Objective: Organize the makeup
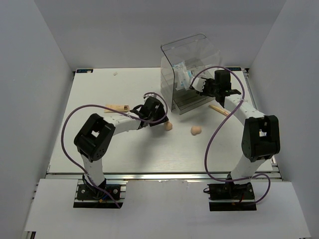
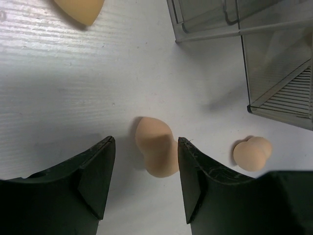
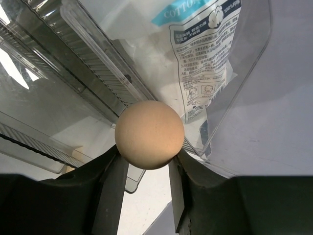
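The right gripper is clamped on the first sponge. The sponge is gripped by its lower half, so that the rounded top stands clear of the fingers. It is held against the right side of the clear drawer box, which stands at the far centre of the table. This position is judged to allow release into the box. The packet is already lodged upright in the box, directly beyond the held sponge.

The left gripper is held low over the table with its fingers apart. The second sponge lies on its side between them, closer to one finger; whether that finger touches it cannot be told. This stance is judged to be a pre-grasp, with only closure required. The third sponge lies to the right of the second, apart from it and on the near side of the box.

The squeeze tube lies left of the left gripper. The pencil stick lies by the near right corner of the box. Both are outside the box. A fourth sponge cannot be located with certainty.
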`<act>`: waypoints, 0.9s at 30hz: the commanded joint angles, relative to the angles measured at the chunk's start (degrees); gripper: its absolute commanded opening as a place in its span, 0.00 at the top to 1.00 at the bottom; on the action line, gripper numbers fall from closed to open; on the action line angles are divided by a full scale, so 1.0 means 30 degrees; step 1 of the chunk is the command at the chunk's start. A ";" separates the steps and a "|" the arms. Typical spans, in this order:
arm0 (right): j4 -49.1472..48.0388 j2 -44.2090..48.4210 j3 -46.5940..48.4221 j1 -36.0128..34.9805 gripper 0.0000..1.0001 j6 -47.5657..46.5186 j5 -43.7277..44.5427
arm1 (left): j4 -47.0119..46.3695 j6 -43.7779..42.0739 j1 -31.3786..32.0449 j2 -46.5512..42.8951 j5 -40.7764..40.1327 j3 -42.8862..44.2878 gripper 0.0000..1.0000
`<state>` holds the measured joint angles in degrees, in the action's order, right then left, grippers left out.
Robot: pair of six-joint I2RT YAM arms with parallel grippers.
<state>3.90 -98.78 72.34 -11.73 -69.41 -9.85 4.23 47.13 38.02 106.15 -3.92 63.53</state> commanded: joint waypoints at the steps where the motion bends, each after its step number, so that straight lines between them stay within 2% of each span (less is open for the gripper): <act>1: -0.0422 -0.0295 0.0703 0.0100 0.57 0.0167 0.0030 | -0.0091 0.0255 0.0158 0.0300 0.0048 0.0855 0.37; 27: 0.0809 0.0378 -0.0205 0.0364 0.54 0.0664 -0.1113 | -0.0091 0.0314 0.0188 0.0769 0.0312 0.1002 0.37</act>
<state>6.22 -100.07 72.25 -10.83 -68.51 -11.14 4.27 47.97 38.26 108.47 -3.60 64.66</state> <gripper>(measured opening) 0.461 0.633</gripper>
